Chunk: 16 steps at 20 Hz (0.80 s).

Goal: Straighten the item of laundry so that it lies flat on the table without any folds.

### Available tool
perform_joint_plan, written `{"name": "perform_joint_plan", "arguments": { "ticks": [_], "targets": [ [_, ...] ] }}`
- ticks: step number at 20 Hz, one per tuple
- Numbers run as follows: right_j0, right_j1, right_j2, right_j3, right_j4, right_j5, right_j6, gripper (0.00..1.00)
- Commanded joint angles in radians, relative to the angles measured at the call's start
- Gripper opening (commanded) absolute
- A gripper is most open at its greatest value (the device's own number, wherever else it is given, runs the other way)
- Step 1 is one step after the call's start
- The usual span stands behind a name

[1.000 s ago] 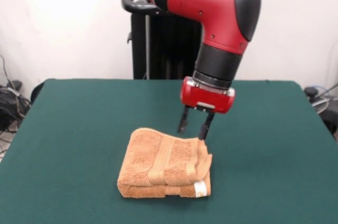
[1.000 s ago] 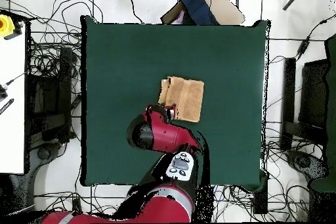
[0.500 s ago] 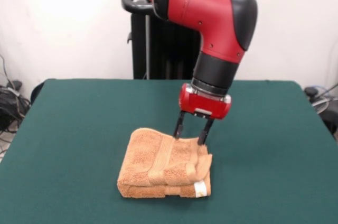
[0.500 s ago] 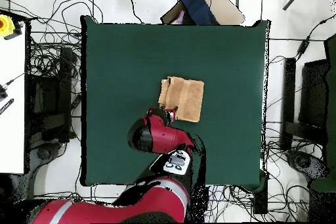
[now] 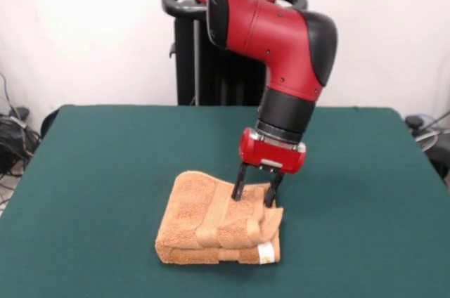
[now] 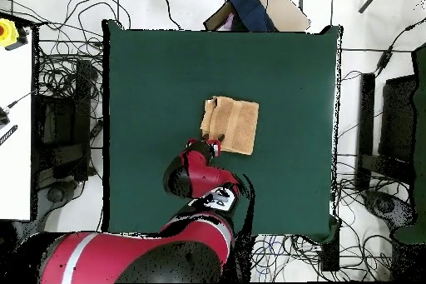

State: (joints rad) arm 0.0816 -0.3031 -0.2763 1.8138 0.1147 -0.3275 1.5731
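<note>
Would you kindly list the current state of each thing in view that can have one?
towel: folded in layers, lying on the table, far corner rumpled, white tag at the near corner.
gripper: jaws open, tips down at the towel's far edge, one on each side of a raised fold; contact cannot be confirmed.
table: green top, bearing only the towel.

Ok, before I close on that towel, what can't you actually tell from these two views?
- Overhead view: the gripper partly covers the towel corner beside it.
- Front view: whether the jaws' tips press into the cloth or just touch its back edge is unclear; they stand apart.
- Front view: the number of folded layers is uncertain; only the front edge shows a stack.
- Both views: the white tag is too small to read.
</note>
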Motion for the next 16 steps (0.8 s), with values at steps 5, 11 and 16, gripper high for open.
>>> {"name": "perform_joint_plan", "arguments": {
  "ticks": [5,11,16],
  "targets": [
    [0.056,0.187,0.072,-0.059,0.100,-0.104,0.216,1.00],
    [0.329,0.228,-0.195,-0.031,0.425,-0.024,0.124,1.00],
    [0.321,0.197,-0.192,-0.016,0.417,0.026,0.133,1.00]
  ]
}}
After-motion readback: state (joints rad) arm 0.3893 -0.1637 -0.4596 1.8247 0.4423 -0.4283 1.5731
